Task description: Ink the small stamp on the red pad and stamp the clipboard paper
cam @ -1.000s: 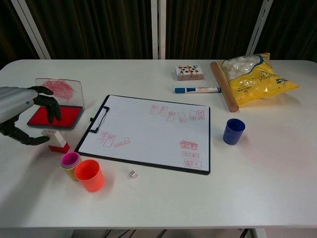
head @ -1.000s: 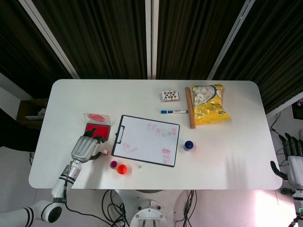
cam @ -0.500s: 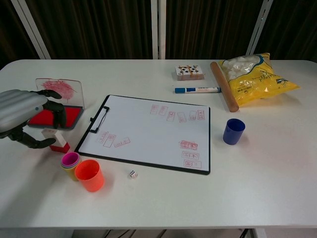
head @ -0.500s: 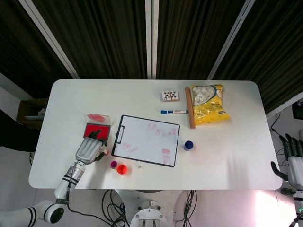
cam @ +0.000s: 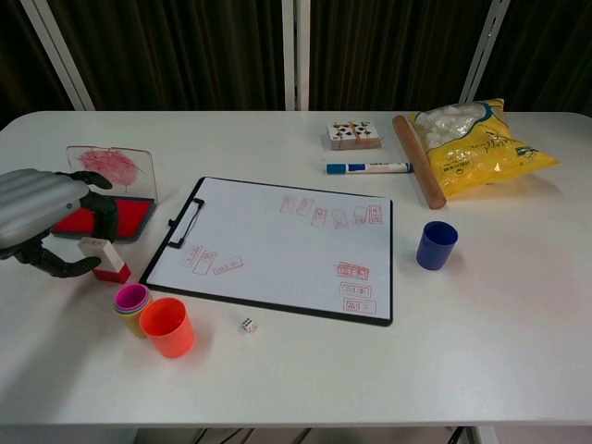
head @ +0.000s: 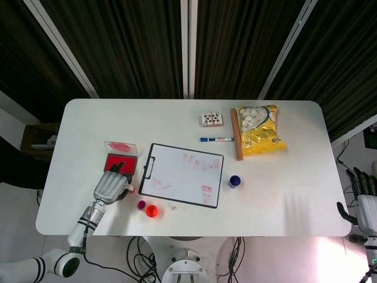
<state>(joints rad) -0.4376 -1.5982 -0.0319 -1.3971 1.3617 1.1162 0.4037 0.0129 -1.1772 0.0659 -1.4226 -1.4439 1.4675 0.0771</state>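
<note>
The small stamp (cam: 105, 259) is standing upright on the counter (cam: 518, 305), just in front of the red pad (cam: 109, 218) and left of the clipboard (cam: 277, 248). In the chest view the left robot hand (cam: 42, 222) is being held over it, fingers curled, with the dark thumb tip close beside the stamp's white upper part; whether the stamp is actually being gripped cannot be told. In the head view that stamp is being largely hidden under the left robot hand (head: 111, 184), only a small red and white bit showing at its edge. The pad's clear lid, smeared with red, is being shown standing open behind the pad.

The right robot hand (head: 364, 200) is being seen only in the head view, off the counter's right edge, its fingers spread upward with nothing in them.

Red stamp marks are being shown on the clipboard paper (cam: 268, 231). A purple cup (cam: 130, 301), an orange cup (cam: 167, 326) and a die (cam: 248, 325) are sitting near the clipboard's front edge, a blue cup (cam: 436, 244) to its right.
</note>
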